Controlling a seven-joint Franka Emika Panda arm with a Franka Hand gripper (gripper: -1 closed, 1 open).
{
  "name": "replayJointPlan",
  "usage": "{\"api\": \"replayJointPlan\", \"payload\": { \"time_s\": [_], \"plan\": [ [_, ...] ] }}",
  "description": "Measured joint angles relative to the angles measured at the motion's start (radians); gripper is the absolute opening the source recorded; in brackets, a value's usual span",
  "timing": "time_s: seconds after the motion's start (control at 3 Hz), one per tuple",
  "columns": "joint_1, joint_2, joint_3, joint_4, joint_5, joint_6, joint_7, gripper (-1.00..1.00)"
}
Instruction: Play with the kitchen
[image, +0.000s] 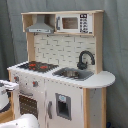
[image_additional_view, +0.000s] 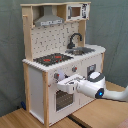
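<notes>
One claw (image_additional_view: 62, 83) (white) at kitchen (image_additional_view: 60, 30) oven

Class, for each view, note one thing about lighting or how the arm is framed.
First exterior view: even, soft light on the kitchen, arm cut off at the left edge. Second exterior view: a blue light glows on the arm, which is partly in frame at the oven door.

The kitchen (image_additional_view: 60, 65) stands directly on a light wooden surface (image_additional_view: 20, 119), seen best in the second exterior view, where plank-like boards run under its base and out toward the second exterior view's lower left and right. A dark seam crosses the boards just in front of the cabinet's foot. In the first exterior view only a small strip of that wood (image: 6, 116) shows at the lower left; it appears to be the same surface.
</notes>
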Motion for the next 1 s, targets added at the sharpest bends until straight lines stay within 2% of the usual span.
{"api": "replayJointPlan", "payload": {
  "time_s": [0.67,1.0],
  "plan": [
    [-0.125,0.0,0.011,0.143,0.0,-0.075,0.001,1.0],
    [-0.14,0.0,0.012,0.154,0.0,-0.076,0.002,1.0]
  ]
}}
